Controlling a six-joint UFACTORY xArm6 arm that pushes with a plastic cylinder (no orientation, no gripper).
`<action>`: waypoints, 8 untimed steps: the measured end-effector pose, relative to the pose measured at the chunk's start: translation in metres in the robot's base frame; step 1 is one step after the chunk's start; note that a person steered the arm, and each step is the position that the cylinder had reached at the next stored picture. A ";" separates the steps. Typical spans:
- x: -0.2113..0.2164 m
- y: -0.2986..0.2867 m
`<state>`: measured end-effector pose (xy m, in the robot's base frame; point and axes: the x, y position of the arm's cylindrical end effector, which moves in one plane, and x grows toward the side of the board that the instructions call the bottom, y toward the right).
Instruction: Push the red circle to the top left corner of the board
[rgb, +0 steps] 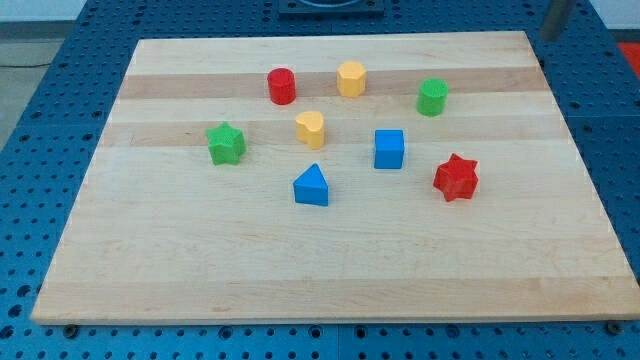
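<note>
The red circle (282, 86) stands on the wooden board (200, 260), in its upper part, left of centre. A grey rod shows at the view's top right, and my tip (548, 37) is just past the board's top right corner, far to the right of the red circle and touching no block. The nearest block to the tip is the green circle (432, 97).
A yellow hexagon (351, 78) sits right of the red circle. A yellow heart (310, 128) lies below it, and a green star (226, 143) below and to its left. A blue cube (389, 149), blue triangle (312, 186) and red star (456, 177) lie lower.
</note>
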<state>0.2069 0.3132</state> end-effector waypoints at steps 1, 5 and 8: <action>0.013 -0.045; 0.132 -0.244; 0.128 -0.397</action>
<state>0.3348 -0.0837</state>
